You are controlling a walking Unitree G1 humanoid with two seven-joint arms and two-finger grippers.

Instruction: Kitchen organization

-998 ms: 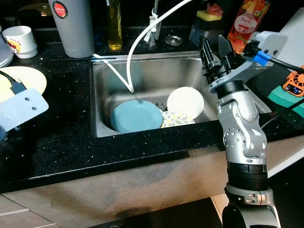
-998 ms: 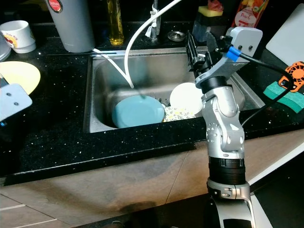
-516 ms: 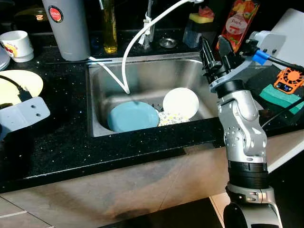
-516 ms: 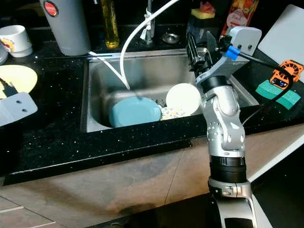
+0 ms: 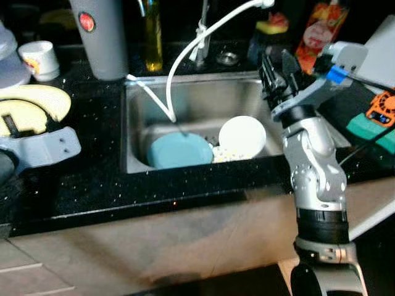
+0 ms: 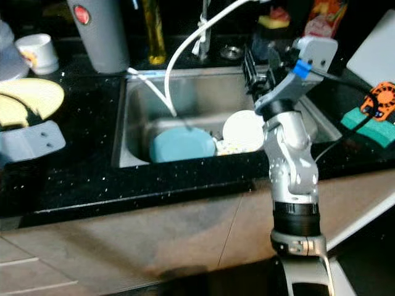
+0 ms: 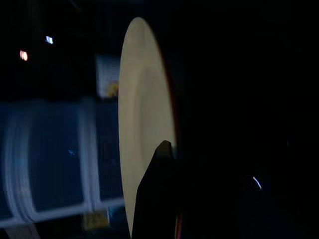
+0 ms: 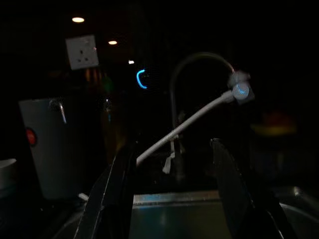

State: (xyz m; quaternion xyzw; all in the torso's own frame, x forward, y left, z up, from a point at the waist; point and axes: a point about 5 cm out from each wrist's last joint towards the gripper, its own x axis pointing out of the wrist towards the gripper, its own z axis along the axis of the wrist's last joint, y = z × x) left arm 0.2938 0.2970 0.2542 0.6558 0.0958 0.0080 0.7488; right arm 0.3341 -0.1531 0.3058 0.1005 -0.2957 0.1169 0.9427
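A pale yellow plate (image 5: 37, 102) lies on the black counter left of the sink. My left gripper (image 5: 8, 123) reaches low over its near part, and the left wrist view shows one black finger (image 7: 158, 194) against the plate (image 7: 142, 124). In the steel sink (image 5: 203, 98) lie a blue plate (image 5: 178, 151), a white plate (image 5: 242, 135) near the middle, and a small patterned dish (image 5: 223, 154) between them. My right gripper (image 5: 278, 65) is raised above the sink's right rim, open, with nothing between its fingers (image 8: 119, 184).
Behind the sink stand a grey jug (image 5: 99, 37), a white mug (image 5: 40, 58), an oil bottle (image 5: 153, 37) and a tap with a white hose (image 5: 197, 43) that hangs into the basin. A green sponge (image 5: 370, 126) and an orange device (image 5: 384, 105) lie to the right.
The whole picture has shifted a little, so the camera moved. My left gripper stays over the yellow plate. The right arm holds its raised pose.
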